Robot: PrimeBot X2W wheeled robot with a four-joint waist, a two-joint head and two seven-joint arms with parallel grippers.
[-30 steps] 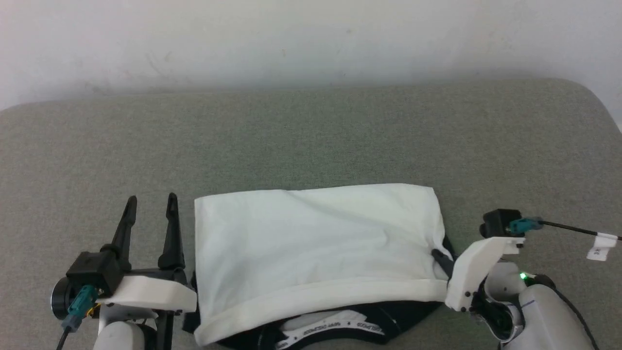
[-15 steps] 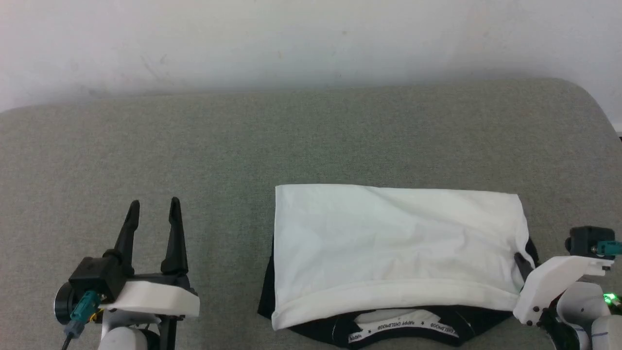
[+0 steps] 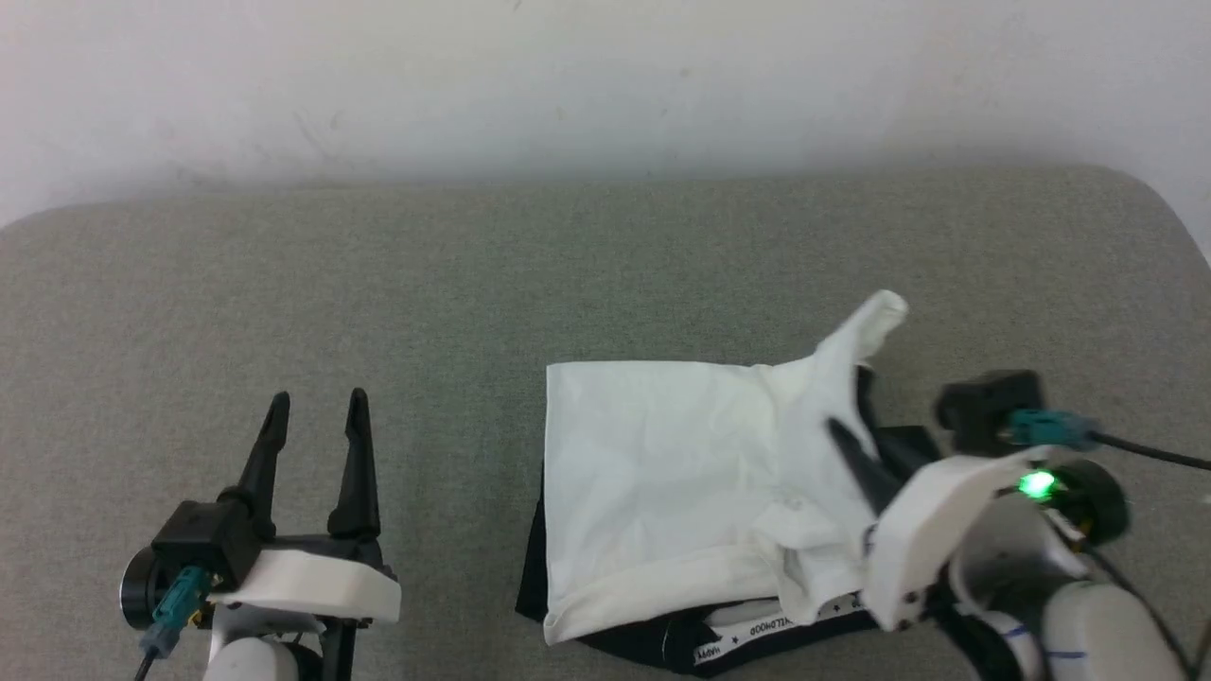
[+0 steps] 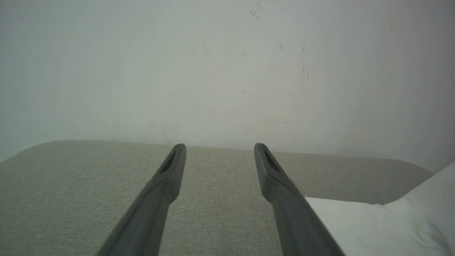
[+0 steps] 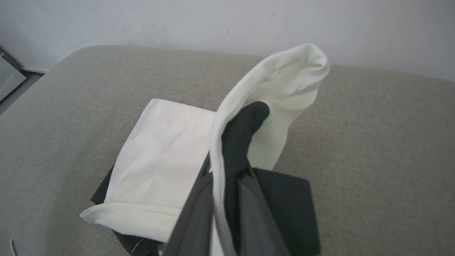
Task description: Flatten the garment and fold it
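Grey-green cushion (image 3: 605, 265) carries one shirt (image 3: 662, 473), folded to a white block, with a pale wall (image 3: 605, 85) behind. Taking the robot's side as six o'clock, the shirt lies toward four o'clock of the cushion's middle. Black cloth peeks out along its six o'clock edge, with one white lettered band showing there. Two claws are in view. The right claw (image 3: 842, 443) comes in from five o'clock and is nipped nearly shut on the shirt's three o'clock edge, white and black layers together between its two fingers. From that grip one white flap stands up off the cushion in a peak pointing to one o'clock. The left claw (image 3: 319, 402) sits at eight o'clock, its two fingers spread wide with nothing between them, pointing to twelve. It is well apart from the shirt's nine o'clock edge.
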